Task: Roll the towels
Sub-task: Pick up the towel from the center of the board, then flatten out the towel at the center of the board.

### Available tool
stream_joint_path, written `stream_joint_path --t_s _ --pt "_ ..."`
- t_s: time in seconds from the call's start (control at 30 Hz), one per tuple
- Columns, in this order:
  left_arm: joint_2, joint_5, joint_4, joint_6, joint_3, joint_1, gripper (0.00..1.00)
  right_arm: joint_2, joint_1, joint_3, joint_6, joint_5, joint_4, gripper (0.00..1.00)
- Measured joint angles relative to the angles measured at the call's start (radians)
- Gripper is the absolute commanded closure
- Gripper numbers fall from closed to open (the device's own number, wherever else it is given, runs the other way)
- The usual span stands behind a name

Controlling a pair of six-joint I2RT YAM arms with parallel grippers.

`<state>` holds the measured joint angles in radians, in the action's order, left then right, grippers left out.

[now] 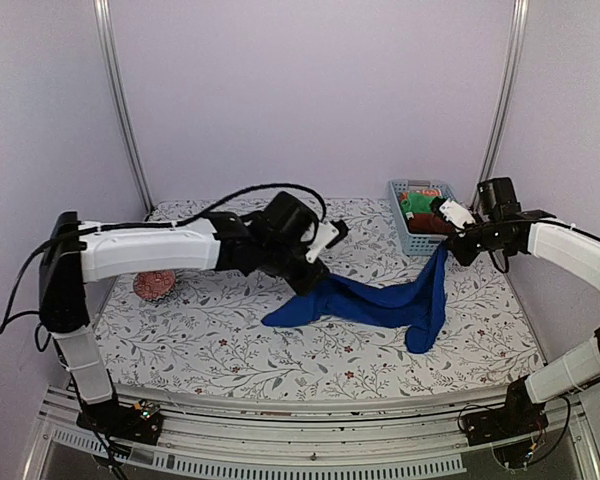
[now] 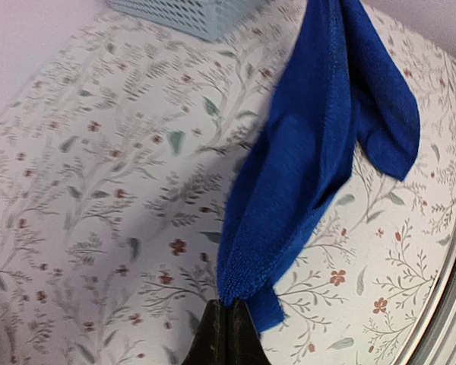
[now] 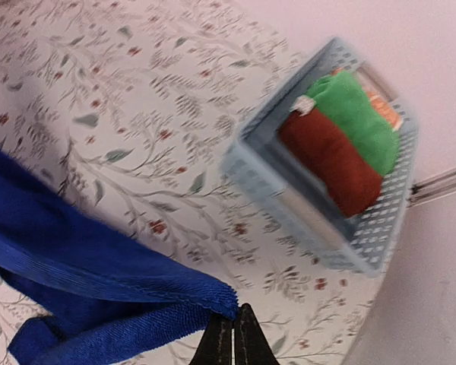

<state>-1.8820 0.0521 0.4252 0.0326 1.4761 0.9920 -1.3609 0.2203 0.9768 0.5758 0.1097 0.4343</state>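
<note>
From above: your left fingers (image 1: pixel 313 272) and right fingers (image 1: pixel 448 245) each pinch one end of the blue towel (image 1: pixel 380 300). It sags between them, and its middle and lower folds rest on the flowered worktop (image 1: pixel 210 320), right of centre. A pale blue basket (image 1: pixel 420 240) sits at the far right corner, with the red towel (image 1: pixel 432 224) and a green cloth (image 1: pixel 416 205) inside. A small reddish patterned bundle (image 1: pixel 155 285) lies near the left edge, partly under the left arm.

Left wrist view: your left fingers (image 2: pixel 213 342) are pressed together on a corner of the blue towel (image 2: pixel 311 152), which stretches up and away over the worktop (image 2: pixel 99 190). The basket (image 2: pixel 182 15) shows at the top edge.

Right wrist view: your right fingers (image 3: pixel 216 346) are clamped on an edge of the blue towel (image 3: pixel 76 266), which hangs off to the left. Beyond, slightly blurred, the basket (image 3: pixel 289 205) holds the red towel (image 3: pixel 327 160), rolled, touching the green cloth (image 3: pixel 357 122); a sliver of orange cloth (image 3: pixel 381 108) shows behind.
</note>
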Motion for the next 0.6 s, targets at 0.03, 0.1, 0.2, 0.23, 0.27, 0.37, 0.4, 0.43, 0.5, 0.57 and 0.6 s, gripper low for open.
stream_joint_path --t_s 0.03,0.1,0.2,0.23,0.27,0.37,0.4,0.43,0.5,0.57,0.6 --pt "0.053 0.019 0.008 -0.004 0.0 -0.024 1.0 0.0 -0.025 0.054 0.004 0.001 0.009 0.98" --pt "0.165 0.049 0.018 -0.011 -0.001 -0.091 1.0 0.005 -0.065 0.146 0.008 0.003 0.01 0.98" --pt "0.311 0.044 -0.013 -0.009 -0.044 -0.189 1.0 0.033 -0.097 0.22 0.012 0.017 0.003 0.98" --pt "0.351 0.042 -0.026 -0.006 -0.069 -0.213 1.0 0.041 -0.098 0.227 0.012 0.03 0.003 0.98" --pt "0.375 0.039 -0.034 -0.003 -0.087 -0.223 1.0 0.043 -0.097 0.228 0.011 0.042 0.003 0.98" --pt "0.394 0.016 -0.044 0.01 -0.14 -0.215 1.0 0.028 -0.089 0.227 0.003 0.084 0.027 0.98" --pt "0.388 0.008 -0.042 0.013 -0.159 -0.21 1.0 0.021 -0.089 0.225 0.0 0.091 0.037 0.98" --pt "0.381 0.002 -0.037 0.019 -0.18 -0.204 1.0 0.018 -0.09 0.222 -0.004 0.096 0.045 0.98" --pt "0.376 -0.013 -0.016 0.023 -0.225 -0.196 1.0 0.021 -0.092 0.211 -0.01 0.113 0.073 0.98" --pt "0.394 -0.024 0.007 0.022 -0.256 -0.184 1.0 0.041 -0.092 0.202 -0.011 0.132 0.1 0.98" --pt "0.416 -0.027 0.019 0.021 -0.267 -0.172 1.0 0.061 -0.092 0.198 -0.011 0.14 0.118 0.98"
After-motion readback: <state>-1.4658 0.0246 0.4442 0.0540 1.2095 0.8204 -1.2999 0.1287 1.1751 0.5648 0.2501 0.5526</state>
